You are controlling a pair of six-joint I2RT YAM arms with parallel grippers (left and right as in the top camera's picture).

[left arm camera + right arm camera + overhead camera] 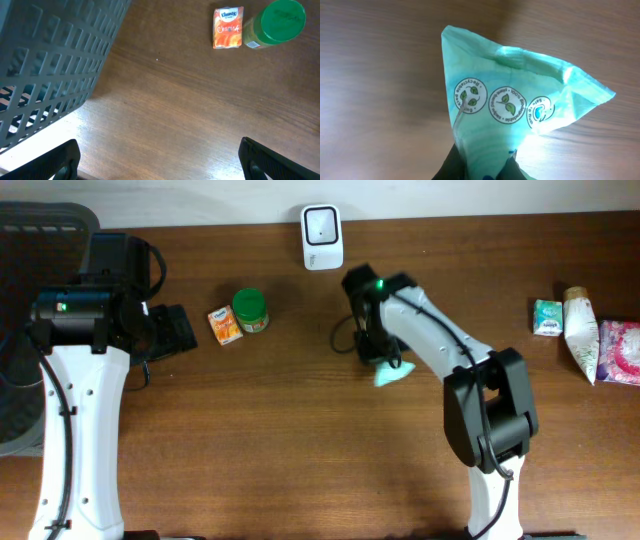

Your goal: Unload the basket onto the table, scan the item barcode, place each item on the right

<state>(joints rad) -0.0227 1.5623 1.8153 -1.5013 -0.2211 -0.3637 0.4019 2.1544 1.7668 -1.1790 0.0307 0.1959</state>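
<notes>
Above the wooden table (300, 430), right pincer (482, 167) grips a seemingly plastic pouch (510, 100); left pincer (160, 162) gapes

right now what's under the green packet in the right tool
Only bare wooden table shows beneath the green packet. Its lower end is hidden inside the right tool.

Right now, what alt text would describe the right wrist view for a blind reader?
A pale green plastic packet with three round logos, pinched at its lower end by the right tool, fills the frame. A brown wooden table lies behind.
</notes>
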